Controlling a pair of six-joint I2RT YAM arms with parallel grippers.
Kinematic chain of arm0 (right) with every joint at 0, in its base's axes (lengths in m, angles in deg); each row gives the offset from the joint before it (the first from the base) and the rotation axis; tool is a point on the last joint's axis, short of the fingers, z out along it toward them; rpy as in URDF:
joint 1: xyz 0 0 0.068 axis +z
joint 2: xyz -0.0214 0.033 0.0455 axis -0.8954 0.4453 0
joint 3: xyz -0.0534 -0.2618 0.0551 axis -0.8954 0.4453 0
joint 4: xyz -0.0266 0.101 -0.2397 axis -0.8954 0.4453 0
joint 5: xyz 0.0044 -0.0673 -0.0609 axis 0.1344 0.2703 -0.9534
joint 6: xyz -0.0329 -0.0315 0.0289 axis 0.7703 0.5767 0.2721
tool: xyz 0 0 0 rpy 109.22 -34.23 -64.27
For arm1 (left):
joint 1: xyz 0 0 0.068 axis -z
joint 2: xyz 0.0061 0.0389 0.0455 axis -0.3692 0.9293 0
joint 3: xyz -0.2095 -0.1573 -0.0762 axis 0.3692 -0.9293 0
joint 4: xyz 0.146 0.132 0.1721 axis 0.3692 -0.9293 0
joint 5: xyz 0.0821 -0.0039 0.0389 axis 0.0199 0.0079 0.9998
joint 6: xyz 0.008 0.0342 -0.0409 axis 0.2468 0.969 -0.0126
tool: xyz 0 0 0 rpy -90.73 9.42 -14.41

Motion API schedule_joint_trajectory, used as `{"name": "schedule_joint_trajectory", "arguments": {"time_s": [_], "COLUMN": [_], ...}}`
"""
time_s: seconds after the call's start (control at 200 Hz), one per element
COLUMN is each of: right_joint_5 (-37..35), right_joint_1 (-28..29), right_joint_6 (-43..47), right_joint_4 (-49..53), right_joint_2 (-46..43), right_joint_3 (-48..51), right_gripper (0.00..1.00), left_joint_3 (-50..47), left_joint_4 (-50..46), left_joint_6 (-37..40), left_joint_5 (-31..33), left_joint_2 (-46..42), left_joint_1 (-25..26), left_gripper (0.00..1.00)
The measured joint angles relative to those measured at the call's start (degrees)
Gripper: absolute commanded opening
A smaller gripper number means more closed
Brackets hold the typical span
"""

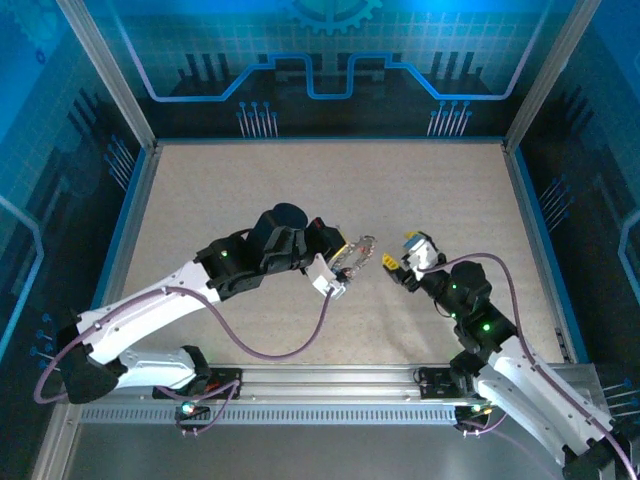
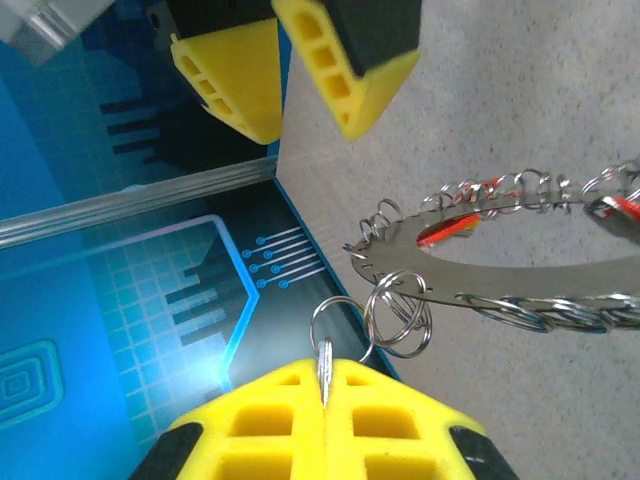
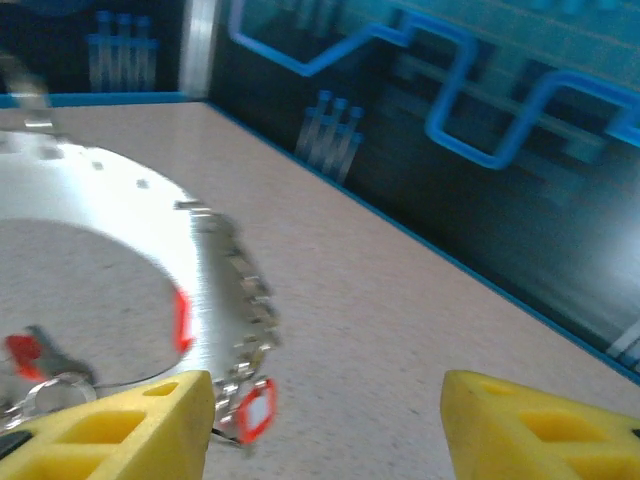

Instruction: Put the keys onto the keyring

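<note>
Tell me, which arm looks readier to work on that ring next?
Right, probably. The right gripper is open and empty, close by the keyring. The left gripper is shut on a thin metal piece linked to its rim, so it is occupied.

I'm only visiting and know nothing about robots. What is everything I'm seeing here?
keyring: one, grey metal, between the two grippers
small wire rings: many, silver, along the keyring's rim
keys: red heads, number unclear, on the keyring
table: one, beige, under everything
walls: dark blue with lit lines, around the table
arms: two, white and black, near edge
left gripper: yellow pads, shut on a thin metal piece linked to the rim
right gripper: yellow pads, open, beside the keyring
</note>
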Motion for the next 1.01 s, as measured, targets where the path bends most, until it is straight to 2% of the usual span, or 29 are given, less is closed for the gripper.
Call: {"name": "schedule_joint_trajectory", "arguments": {"time_s": [0.085, 0.26, 0.39, 0.63, 0.86, 1.006], "right_joint_5": [-0.74, 5.57, 7.32, 6.6, 1.18, 3.48], "right_joint_1": [-0.83, -1.16, -1.16, -1.81, -2.97, -4.22], "right_joint_6": [-0.35, -0.04, 0.33, 0.33, -0.66, -0.96], "right_joint_4": [-0.26, -2.38, -3.04, -3.08, -2.47, -3.48], "right_joint_2": [-0.98, -1.92, -1.84, -3.23, -4.26, -5.99], "right_joint_3": [0.35, 2.23, 2.82, 2.84, 2.99, 4.57], "right_gripper": [0.62, 0.63, 0.63, 0.64, 0.64, 0.62], "left_joint_3": [1.33, 2.1, 2.84, 3.39, 3.37, 2.93], "left_joint_4": [-1.38, -2.73, -3.06, -3.08, -1.57, 0.48], "left_joint_6": [-2.38, -4.94, -5.81, -6.84, -8.79, -10.43], "left_joint_5": [-1.53, -4.15, -5.51, -6.67, -9.09, -11.17], "left_joint_2": [0.96, 2.21, 2.51, 2.56, 5.05, 7.82], "left_joint_1": [-0.02, -0.02, -0.02, -0.04, -1.62, -2.69], "left_gripper": [0.0, 0.0, 0.0, 0.0, 0.0, 0.0]}}
